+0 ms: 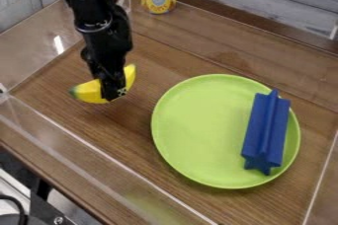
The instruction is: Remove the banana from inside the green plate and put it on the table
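The banana is bright yellow and curved (partly hidden). It is beside the green plate, at the table.
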`<state>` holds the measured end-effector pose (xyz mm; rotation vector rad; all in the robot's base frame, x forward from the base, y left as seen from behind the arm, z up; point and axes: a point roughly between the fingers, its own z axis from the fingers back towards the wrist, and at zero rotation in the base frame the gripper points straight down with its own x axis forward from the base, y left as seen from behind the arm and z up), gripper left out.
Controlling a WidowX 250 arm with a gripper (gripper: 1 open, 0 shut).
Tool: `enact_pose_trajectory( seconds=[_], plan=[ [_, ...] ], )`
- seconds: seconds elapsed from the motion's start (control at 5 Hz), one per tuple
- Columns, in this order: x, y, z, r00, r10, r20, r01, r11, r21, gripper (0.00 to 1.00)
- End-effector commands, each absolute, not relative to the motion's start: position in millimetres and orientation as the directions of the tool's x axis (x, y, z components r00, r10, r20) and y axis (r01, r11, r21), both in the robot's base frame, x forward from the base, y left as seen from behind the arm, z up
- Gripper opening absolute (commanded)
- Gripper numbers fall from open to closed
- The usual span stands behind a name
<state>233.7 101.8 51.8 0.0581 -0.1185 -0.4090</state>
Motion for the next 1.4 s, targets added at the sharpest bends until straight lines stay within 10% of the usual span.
enact_pose_trajectory(
  seconds=[0.0, 0.2, 0.4, 1.2],
  plan=[
    [241.7, 110.5, 52.9, 0.905, -0.405, 0.131, 0.393, 0.913, 0.108, 0.0],
    [243.4, 112.2, 48.8, 0.906, -0.402, 0.134, 0.39, 0.914, 0.107, 1.0],
    [243.7, 112.9, 47.7, 0.909, -0.395, 0.132, 0.384, 0.917, 0.104, 0.0],
    [246.8, 114.0, 52.5, 0.92, -0.37, 0.126, 0.362, 0.928, 0.088, 0.0]
  ],
)
